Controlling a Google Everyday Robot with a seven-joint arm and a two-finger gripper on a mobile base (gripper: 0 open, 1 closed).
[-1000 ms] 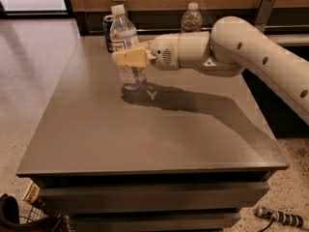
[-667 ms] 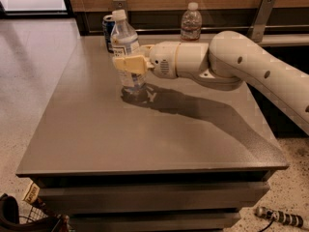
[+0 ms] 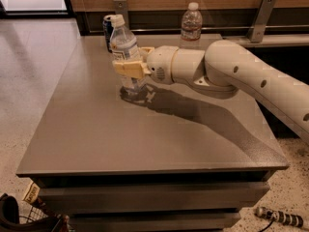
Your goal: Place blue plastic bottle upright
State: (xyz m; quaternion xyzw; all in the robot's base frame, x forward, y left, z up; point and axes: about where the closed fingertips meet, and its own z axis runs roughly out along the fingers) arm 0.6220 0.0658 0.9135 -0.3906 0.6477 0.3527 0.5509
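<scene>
Camera view: the tool (image 3: 128, 60) is clamped around the middle of the blue plastic bottle (image 3: 123, 41) at the back left of the table (image 3: 120, 139). The bottle is cap up with a slight lean. A soda can (image 3: 108, 28) sits right behind it, and a taller bottle (image 3: 191, 25) stands further right.

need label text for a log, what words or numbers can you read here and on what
No text here can be read.
blue bottle, held by the gripper over the back left of the table: label print blurred.
far bottle: red-white band, unreadable.
can: markings unreadable.
packet at bottom left: print too small.
</scene>
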